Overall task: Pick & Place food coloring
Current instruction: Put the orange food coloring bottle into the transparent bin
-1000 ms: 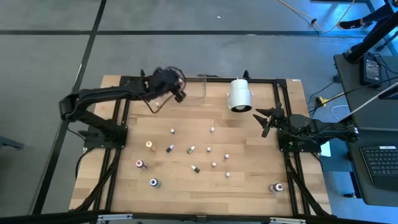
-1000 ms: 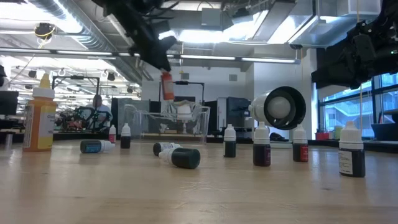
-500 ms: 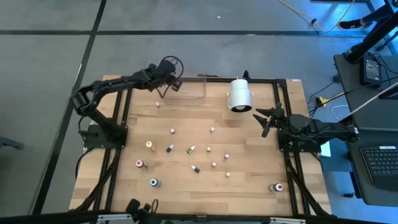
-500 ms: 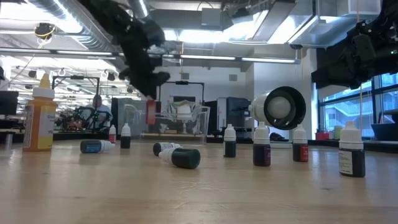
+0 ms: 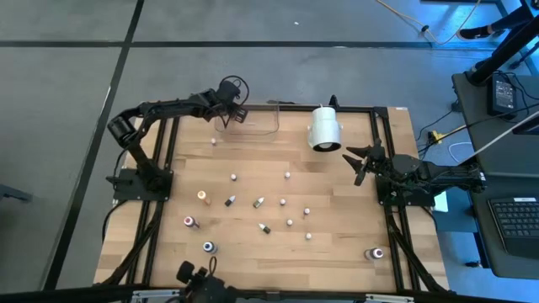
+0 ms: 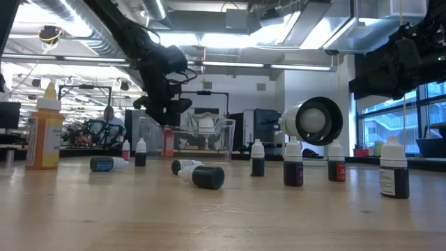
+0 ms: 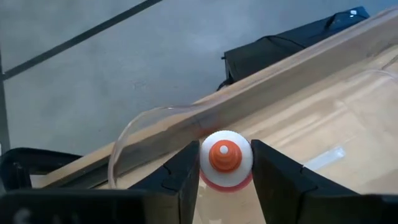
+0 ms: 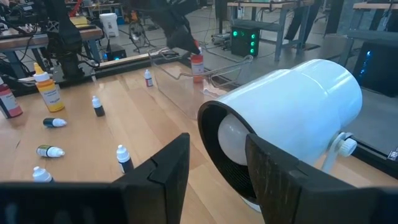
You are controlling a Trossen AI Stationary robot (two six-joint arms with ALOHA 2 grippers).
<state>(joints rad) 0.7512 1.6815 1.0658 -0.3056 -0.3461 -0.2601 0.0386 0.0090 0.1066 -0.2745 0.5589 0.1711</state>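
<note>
My left gripper (image 5: 233,114) is at the table's far edge, over the clear plastic tray (image 5: 263,118), shut on a food coloring bottle with a red body and orange top (image 6: 168,141). The bottle is low inside the tray (image 6: 198,136). Several more small bottles are scattered over the table's middle (image 5: 259,202), some upright and some lying on their sides; one lies in front in the low view (image 6: 202,176). My right gripper (image 5: 362,160) waits open at the table's right side, touching nothing. My left gripper pinches the bottle's upper body, just below the orange cap (image 7: 225,154), one finger (image 7: 186,171) on each side. The fingers come from above, pointing down. The bottle is upright with its base near the tray floor; I cannot tell whether it stands on it.
A big white cylinder (image 5: 324,128) lies on its side at the far edge, right of the tray and just in front of my right gripper (image 8: 214,168). A tall yellow bottle (image 6: 44,129) stands at the left. Black frame rails (image 5: 156,194) border the table.
My left gripper has moved toward the table's far edge and down, carrying the red bottle from well above the tray to low inside it. The bottle has stayed upright and held between the fingers. My right arm has kept still.
</note>
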